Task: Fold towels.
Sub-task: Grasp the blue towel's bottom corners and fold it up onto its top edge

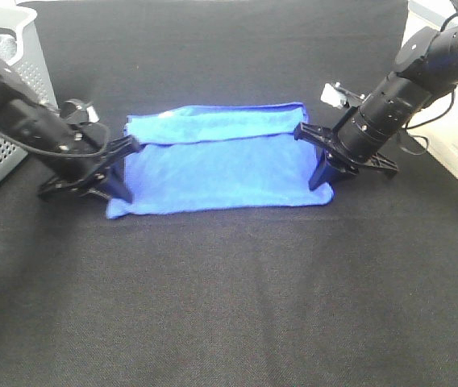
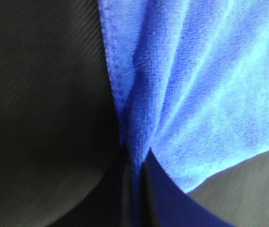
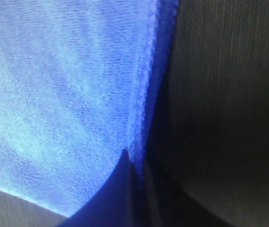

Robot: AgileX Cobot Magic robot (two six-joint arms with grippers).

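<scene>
A royal-blue towel (image 1: 217,165) lies on the black table cloth, its far edge folded over toward the front as a narrow strip. My left gripper (image 1: 120,192) stands at the towel's near-left corner, shut on the towel's left edge; in the left wrist view the cloth (image 2: 182,94) puckers into the closed fingertips (image 2: 137,170). My right gripper (image 1: 322,181) stands at the near-right corner, shut on the right edge. The right wrist view shows the blue cloth (image 3: 68,94) drawn into the pinched fingertips (image 3: 134,163).
A perforated grey basket (image 1: 7,121) with grey cloth inside stands at the far left, close behind my left arm. Black cloth (image 1: 229,306) covers the table around the towel. A pale floor strip (image 1: 455,145) shows past the table's right edge.
</scene>
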